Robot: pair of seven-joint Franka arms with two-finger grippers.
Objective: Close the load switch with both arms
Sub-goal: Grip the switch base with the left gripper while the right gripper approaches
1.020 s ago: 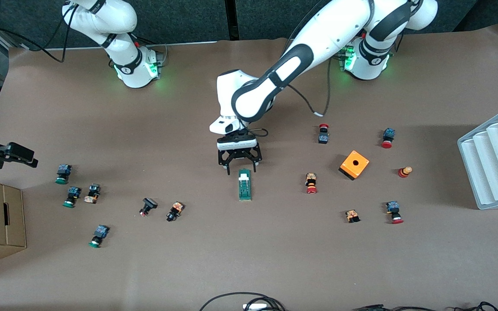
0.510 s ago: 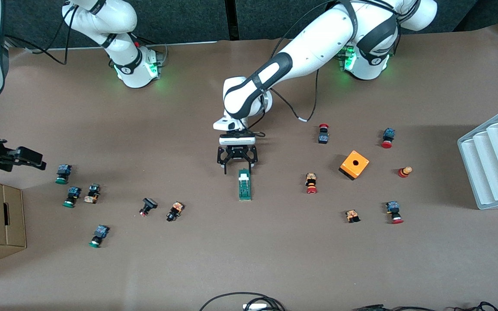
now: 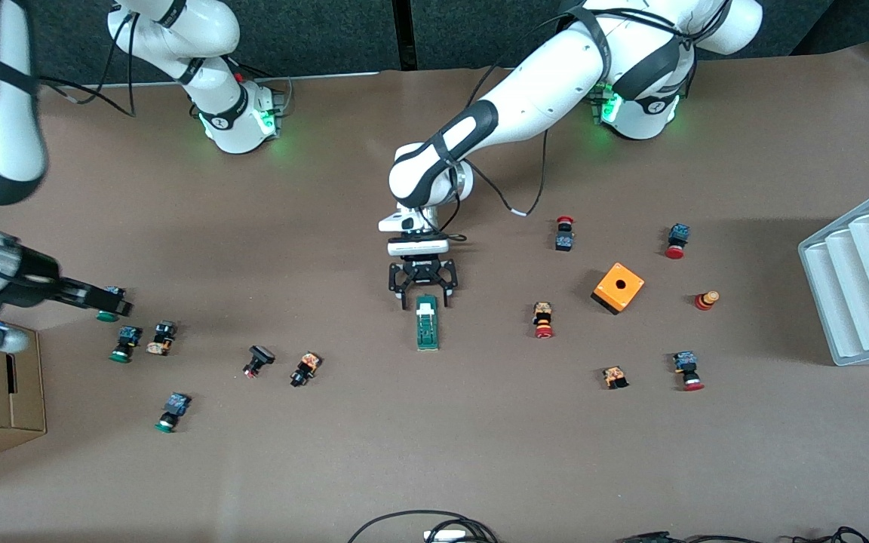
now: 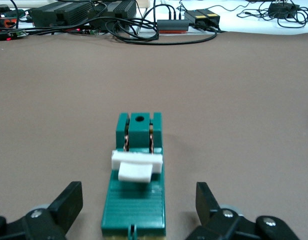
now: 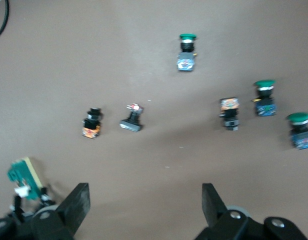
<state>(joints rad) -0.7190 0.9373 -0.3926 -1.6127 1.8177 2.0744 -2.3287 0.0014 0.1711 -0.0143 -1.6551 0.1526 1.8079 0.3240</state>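
Left wrist view shows the load switch [image 4: 135, 187] mid-table, well clear of every edge, between the left gripper's [image 4: 136, 212] spread fingers. It seems light, rigid plastic, best pinched across its narrow sides. The right gripper [image 3: 106, 303], released, hovers over buttons toward the right arm's end.

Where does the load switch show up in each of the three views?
Front view: load switch mid-table, just below the open left gripper.
Left wrist view: load switch centered low, between the gripper's fingers.
Right wrist view: load switch at the lower edge corner, partly hidden.
Shared landmark: its white slider, seen in all three.
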